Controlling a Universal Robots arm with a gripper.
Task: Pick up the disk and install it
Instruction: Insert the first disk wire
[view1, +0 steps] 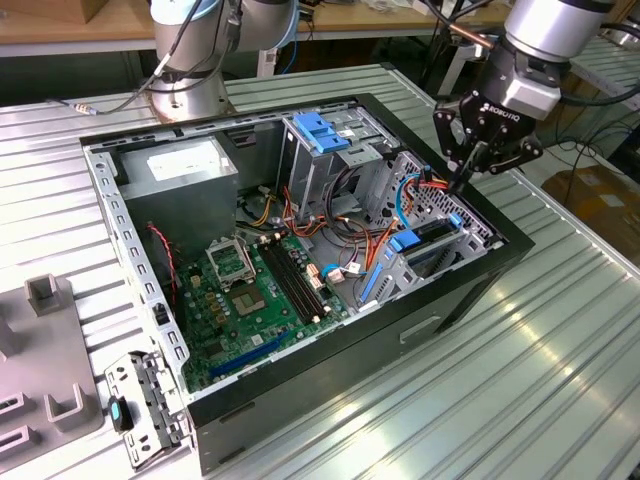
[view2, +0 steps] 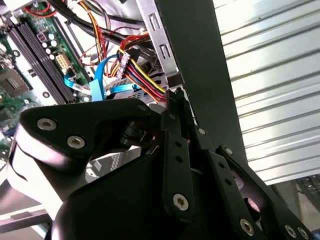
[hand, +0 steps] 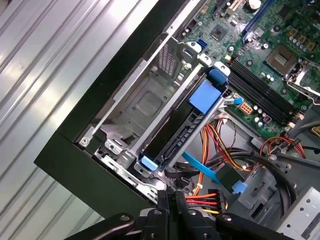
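blue-railed disk (hand: 175, 137) seated just below gripper (hand: 169, 196)

In the first wrist view the disk (hand: 172, 132) sat edge-on in its bay, its label hidden. The gripper (hand: 170, 197) was cut off at six o'clock. In the second wrist view its black body hid the bay.

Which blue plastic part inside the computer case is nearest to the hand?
The blue rail of the disk in the corner bay, directly under the hand. The blue-topped cage stands further back, toward the arm's base.
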